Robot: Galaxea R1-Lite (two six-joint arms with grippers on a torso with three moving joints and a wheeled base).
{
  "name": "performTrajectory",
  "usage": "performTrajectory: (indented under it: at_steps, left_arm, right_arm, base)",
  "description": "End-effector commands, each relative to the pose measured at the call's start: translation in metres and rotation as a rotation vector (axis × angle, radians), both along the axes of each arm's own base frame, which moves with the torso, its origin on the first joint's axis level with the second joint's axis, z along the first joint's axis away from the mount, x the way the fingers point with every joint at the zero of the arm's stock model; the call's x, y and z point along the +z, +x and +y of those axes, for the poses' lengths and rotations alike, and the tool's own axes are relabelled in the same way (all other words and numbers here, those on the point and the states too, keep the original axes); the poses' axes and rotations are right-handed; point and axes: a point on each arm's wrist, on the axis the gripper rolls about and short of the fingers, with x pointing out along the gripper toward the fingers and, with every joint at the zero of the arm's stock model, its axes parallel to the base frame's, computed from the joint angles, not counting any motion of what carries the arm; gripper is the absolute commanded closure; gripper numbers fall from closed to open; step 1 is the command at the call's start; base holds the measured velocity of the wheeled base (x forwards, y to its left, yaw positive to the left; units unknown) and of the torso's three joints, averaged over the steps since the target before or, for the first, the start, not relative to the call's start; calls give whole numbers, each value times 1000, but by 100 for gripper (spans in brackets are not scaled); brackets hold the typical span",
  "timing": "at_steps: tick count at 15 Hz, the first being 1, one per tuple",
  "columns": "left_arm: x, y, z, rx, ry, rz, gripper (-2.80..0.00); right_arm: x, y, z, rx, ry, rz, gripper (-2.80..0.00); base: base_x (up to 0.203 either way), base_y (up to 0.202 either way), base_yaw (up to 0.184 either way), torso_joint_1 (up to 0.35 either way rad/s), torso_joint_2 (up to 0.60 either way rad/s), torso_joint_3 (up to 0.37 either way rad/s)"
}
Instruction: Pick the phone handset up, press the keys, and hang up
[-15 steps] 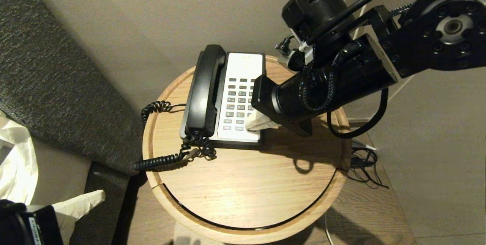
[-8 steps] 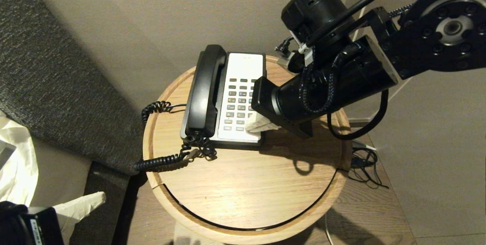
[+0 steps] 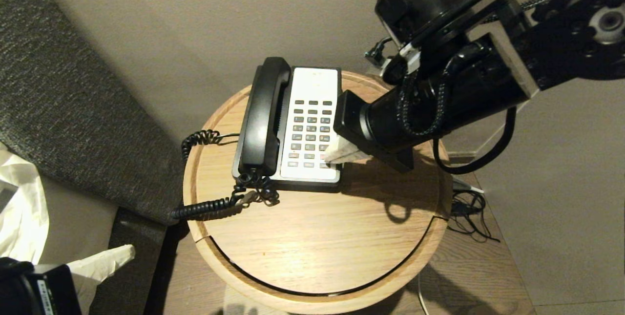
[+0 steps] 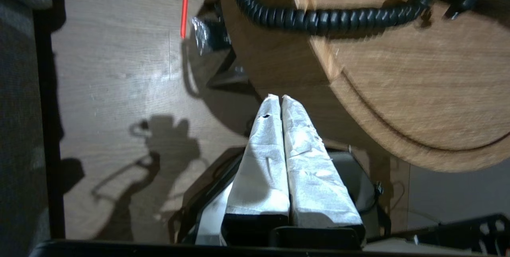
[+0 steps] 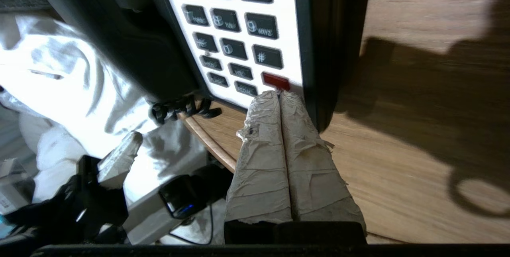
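Note:
The black phone handset (image 3: 263, 115) lies in its cradle on the left side of the phone, its coiled cord (image 3: 215, 205) trailing over the table edge. The keys (image 3: 311, 129) sit on the white faceplate; they also show in the right wrist view (image 5: 235, 22). My right gripper (image 3: 328, 158) is shut and empty, its taped tips (image 5: 279, 94) at the faceplate's near right corner, right beside the red key (image 5: 275, 81). My left gripper (image 4: 277, 98) is shut and empty, parked low beside the table at bottom left (image 3: 117, 254).
The phone stands on a round wooden side table (image 3: 317, 241) with a raised rim. A dark sofa arm (image 3: 73, 110) is on the left, white fabric (image 3: 19, 207) below it. Loose cables (image 3: 468, 212) lie on the floor at the right.
My right gripper has shifted to the right and slightly away from the keypad's middle, uncovering more keys. Its tips now sit at the faceplate's near right corner. The handset has not moved.

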Motion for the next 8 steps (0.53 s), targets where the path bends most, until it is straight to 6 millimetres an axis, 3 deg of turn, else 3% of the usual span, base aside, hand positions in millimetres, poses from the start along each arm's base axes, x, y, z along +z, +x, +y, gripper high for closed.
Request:
performTrajectory:
  at_steps: [1, 5, 8]
  left_arm:
    - [2, -2, 1, 5, -9, -10, 0]
    - [0, 1, 5, 66, -2, -3, 0]
    - [10, 4, 13, 172, -15, -70, 0]
  right_arm:
    - [29, -21, -22, -3, 59, -47, 0]
    - [65, -47, -83, -107, 118, -120, 0]
    - [71, -81, -146, -236, 142, -155, 0]
  base:
    - [0, 0, 0, 0, 0, 0]
    - [0, 0, 0, 0, 0, 0]
    - [0, 0, 0, 0, 0, 0]
